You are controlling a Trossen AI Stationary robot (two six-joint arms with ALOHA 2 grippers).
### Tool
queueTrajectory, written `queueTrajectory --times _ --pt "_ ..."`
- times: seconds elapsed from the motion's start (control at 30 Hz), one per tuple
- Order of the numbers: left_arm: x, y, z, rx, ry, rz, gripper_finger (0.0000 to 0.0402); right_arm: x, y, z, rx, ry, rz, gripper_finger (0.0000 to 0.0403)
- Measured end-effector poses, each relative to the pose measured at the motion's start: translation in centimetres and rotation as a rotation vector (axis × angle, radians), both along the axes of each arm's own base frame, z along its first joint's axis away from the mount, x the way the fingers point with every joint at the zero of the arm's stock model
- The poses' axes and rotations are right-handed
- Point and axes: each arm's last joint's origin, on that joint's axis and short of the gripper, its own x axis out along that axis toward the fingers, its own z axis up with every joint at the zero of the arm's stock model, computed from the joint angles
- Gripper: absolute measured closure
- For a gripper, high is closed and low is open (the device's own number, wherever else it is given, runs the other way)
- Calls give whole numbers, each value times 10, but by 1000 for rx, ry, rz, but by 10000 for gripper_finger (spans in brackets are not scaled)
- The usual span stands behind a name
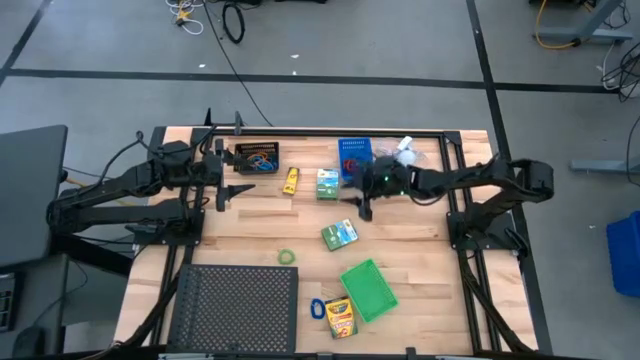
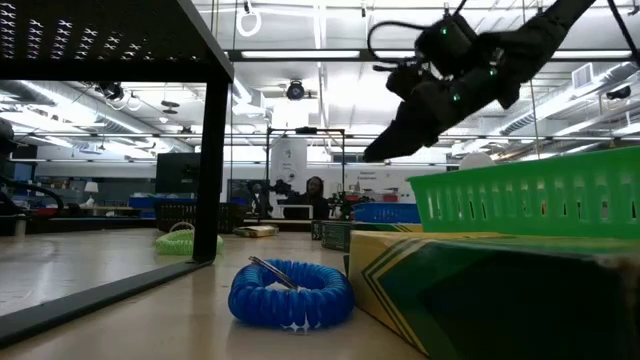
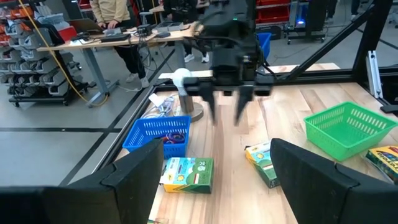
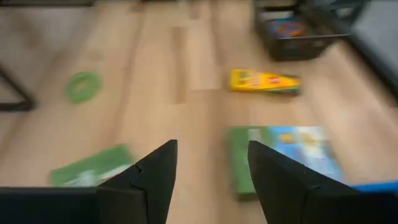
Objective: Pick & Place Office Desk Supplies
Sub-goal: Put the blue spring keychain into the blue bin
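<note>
Two flat green-and-white cardboard boxes lie on the pale wood-plank tabletop [image 1: 250,225]: one box [image 1: 327,184] near the back, just beside the blue bin, and a second box [image 1: 340,234] a little toward the front, turned at an angle. The blue bin [image 1: 354,157] is a small rectangular plastic basket with latticed walls; a black bin [image 1: 257,158] of the same kind holds coloured loops, and a green bin [image 1: 368,290] of open plastic mesh sits tilted near the front. A yellow tube [image 1: 291,180] lies between the black bin and the first box. A green rubber-band loop [image 1: 287,257] rests alone on the wood, and a blue coiled loop [image 2: 290,294] lies touching the glossy yellow crayon box [image 1: 340,317] at the front edge. The right end effector [image 1: 363,205] hangs above the wood between the two green-and-white boxes, its dark fingers spread apart and holding nothing; the first box is just beside it, under its far side. The left end effector [image 1: 240,190] waits near the black bin, fingers apart and empty. A large flat black mesh tray [image 1: 238,305] fills the front left, and a white mini fan [image 1: 405,150] stands beside the blue bin.
</note>
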Motion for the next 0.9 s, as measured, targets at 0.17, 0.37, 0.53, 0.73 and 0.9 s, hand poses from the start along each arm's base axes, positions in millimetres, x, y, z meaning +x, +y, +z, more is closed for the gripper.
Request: queueTrajectory --times 0.17,0.37,0.53,0.73,0.9 --pt "0 0 0 -11 -3 2 98 13 40 13 -16 92 93 197" --pt "0 0 0 -17 -3 3 98 22 81 32 -11 75 194 197" --pt "0 0 0 -46 -9 13 98 25 109 34 29 80 253 197" --pt "13 4 -8 -159 41 29 98 38 130 7 69 121 270 197" --pt "36 7 -26 -217 179 34 98 58 157 -18 92 218 317 197"
